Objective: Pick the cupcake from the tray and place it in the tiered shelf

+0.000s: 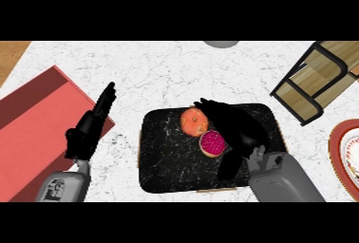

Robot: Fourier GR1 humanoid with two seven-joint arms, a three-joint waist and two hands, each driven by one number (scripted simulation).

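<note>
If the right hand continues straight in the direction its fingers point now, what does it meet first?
The right hand points up-left over the black tray. Its fingertips already reach the orange fruit, so that likely comes first; the pink-topped cupcake sits just beside the fingers. Height above them is unclear.

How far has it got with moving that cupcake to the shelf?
Nothing is finished. The cupcake sits on the black tray beside an orange. The right robot hand is spread over it, not visibly gripping. Lifting and carrying it to the tiered shelf remain.
</note>
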